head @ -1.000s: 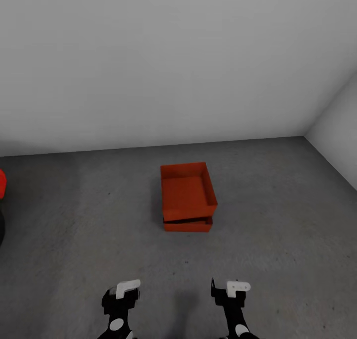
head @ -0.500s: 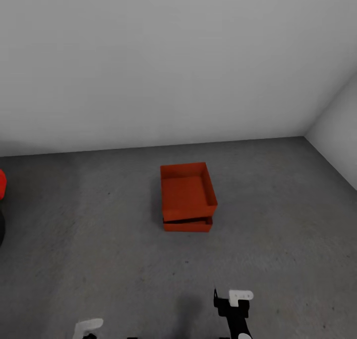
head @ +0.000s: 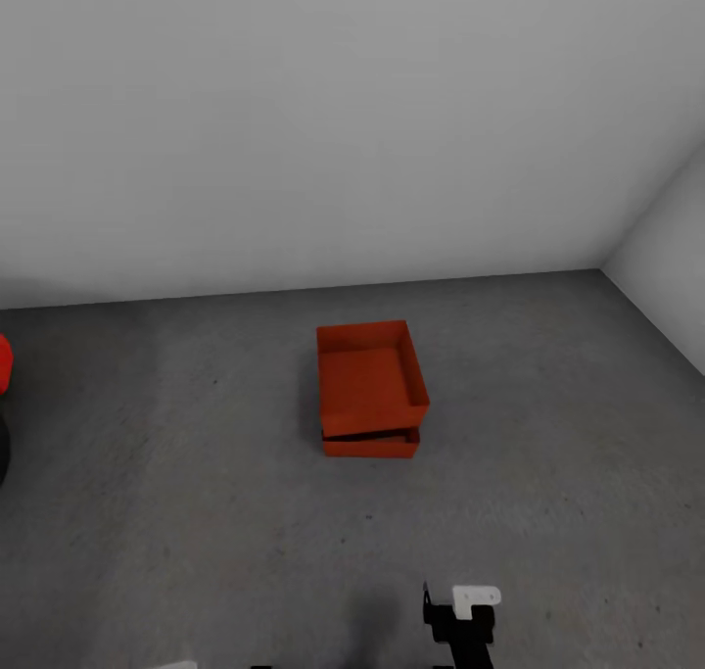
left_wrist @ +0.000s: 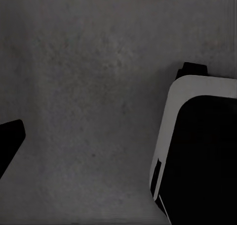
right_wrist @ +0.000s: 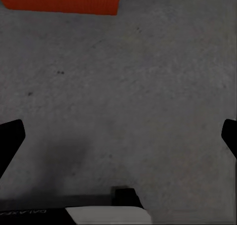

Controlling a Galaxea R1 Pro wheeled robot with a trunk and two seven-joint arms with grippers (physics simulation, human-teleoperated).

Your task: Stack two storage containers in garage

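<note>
On the dark grey concrete floor of the garage, near the white back wall, the two red-orange storage containers sit stacked. The upper container rests on the lower container, turned slightly askew so that only a thin strip of the lower one shows beneath its near edge. The upper bin's open top shows nothing but its own bare red bottom; the inside of the lower one is hidden. A sliver of a red car shows at the far left edge.

The right gripper sits low in the head view, well apart from the stack; in the right wrist view its dark fingertips stand wide at either edge, released, with bare floor between and a red container wall beyond. The left wrist view shows one dark fingertip over the floor, beside a white-and-black part of the robot; I cannot tell whether the left gripper is spread or closed.

Compared with a second ago, both arms have drawn back: the left gripper has dropped to the head view's bottom edge and the right sits lower. The stack has not shifted.
</note>
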